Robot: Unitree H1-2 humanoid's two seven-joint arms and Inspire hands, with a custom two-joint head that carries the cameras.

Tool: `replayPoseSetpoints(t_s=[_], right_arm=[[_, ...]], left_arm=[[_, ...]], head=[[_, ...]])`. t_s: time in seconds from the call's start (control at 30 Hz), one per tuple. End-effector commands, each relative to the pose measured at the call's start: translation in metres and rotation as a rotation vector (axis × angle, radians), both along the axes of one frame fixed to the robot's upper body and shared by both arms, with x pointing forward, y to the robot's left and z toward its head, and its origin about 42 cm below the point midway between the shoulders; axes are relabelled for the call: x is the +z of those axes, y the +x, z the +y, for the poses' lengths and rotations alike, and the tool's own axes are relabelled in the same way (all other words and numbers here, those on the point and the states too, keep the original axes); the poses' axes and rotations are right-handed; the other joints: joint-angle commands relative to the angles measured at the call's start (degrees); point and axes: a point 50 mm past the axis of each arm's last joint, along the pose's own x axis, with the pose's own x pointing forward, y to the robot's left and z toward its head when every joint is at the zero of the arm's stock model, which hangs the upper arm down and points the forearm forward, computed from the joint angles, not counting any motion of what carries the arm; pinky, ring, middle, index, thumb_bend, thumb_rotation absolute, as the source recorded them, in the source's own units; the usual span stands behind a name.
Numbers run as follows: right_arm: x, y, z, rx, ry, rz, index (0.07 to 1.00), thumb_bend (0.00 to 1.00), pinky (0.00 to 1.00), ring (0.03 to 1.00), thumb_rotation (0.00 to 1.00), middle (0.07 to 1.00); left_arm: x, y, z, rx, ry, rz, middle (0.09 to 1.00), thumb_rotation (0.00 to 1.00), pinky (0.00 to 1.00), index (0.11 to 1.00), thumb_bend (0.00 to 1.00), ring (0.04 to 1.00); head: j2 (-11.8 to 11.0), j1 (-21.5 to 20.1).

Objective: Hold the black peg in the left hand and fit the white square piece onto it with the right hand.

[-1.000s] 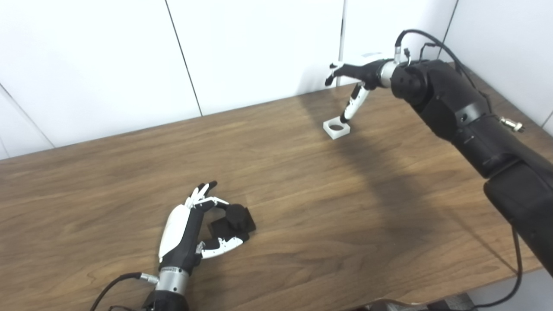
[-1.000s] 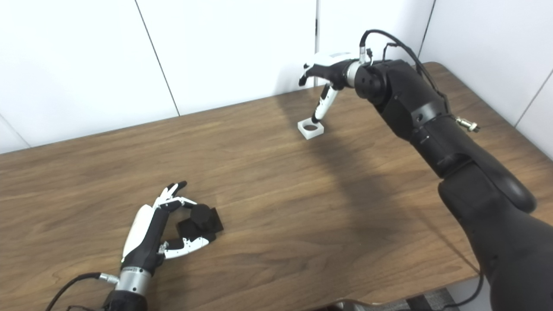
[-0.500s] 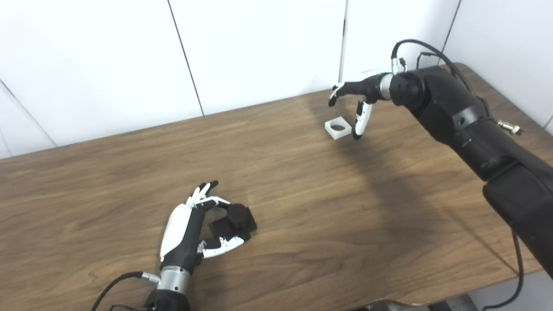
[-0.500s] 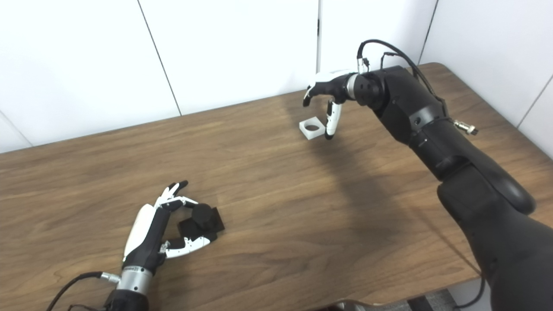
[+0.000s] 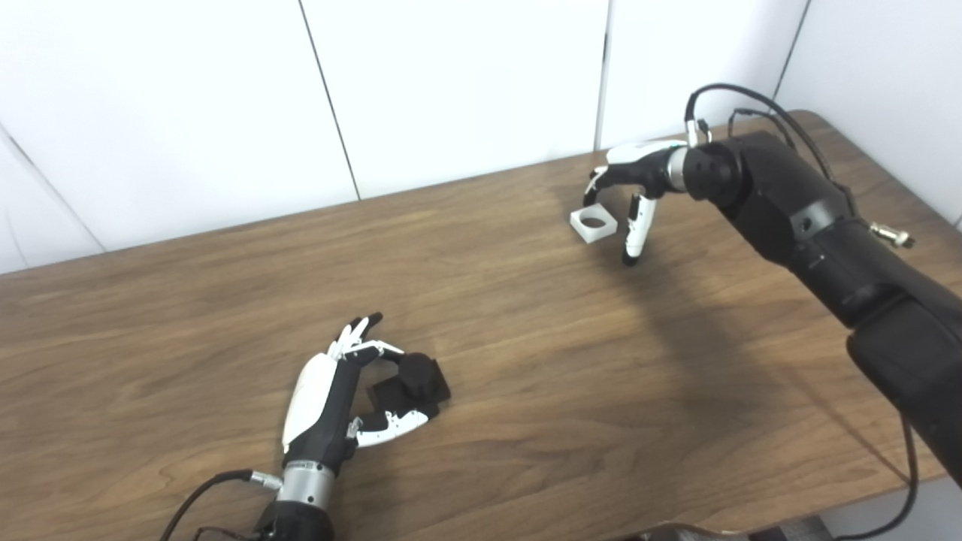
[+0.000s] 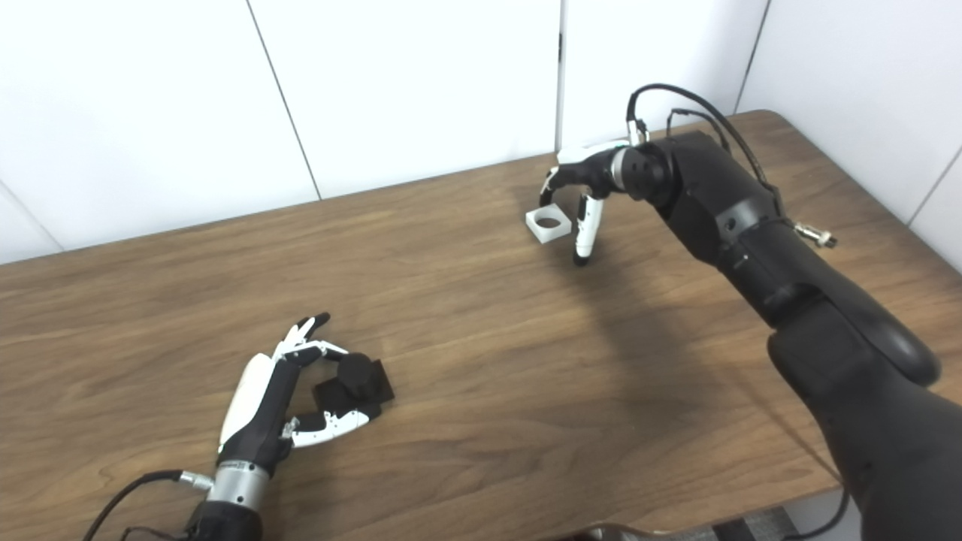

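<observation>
White square piece (image 5: 594, 224) lies flat on table (image 5: 526, 361), upper right of frame. Right hand (image 5: 635, 188) arched above it, fingers spread, nothing gripped; thumb just right of piece. Left hand (image 5: 338, 398), lower left, half-curled around black peg (image 5: 412, 382); firm grip cannot be told.

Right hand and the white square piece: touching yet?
Cannot tell. In the right eye view the right hand straddles the white square piece, its fingers at the far edge, but neither view shows contact or a gap plainly.
</observation>
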Motion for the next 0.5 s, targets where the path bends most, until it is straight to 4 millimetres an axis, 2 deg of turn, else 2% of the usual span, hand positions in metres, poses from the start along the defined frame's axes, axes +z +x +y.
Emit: replayPoseSetpoints(t_s=[0.0,0.23,0.47], right_arm=[[0.026,0.006,0.002,0.011,0.002,-0.098,0.834,0.91,0.99,1.0,0.2,0.998],[0.01,0.002,0.003,0.05,-0.002,-0.135,0.808,0.89,1.0,1.0,0.25,0.982],[-0.001,-0.001,0.008,0.07,-0.001,-0.215,0.717,0.82,1.0,0.999,0.25,0.942]], left_arm=[[-0.009,-0.006,0.008,0.033,0.04,0.05,0.956,0.08,1.0,0.49,0.52,1.0],[-0.008,-0.009,0.008,0.035,0.034,0.052,0.956,0.08,1.0,0.49,0.52,1.0],[-0.007,-0.011,0.006,0.038,0.031,0.062,0.954,0.08,1.0,0.49,0.52,1.0]], head=[[0.03,0.06],[0.66,0.49],[1.04,0.68]])
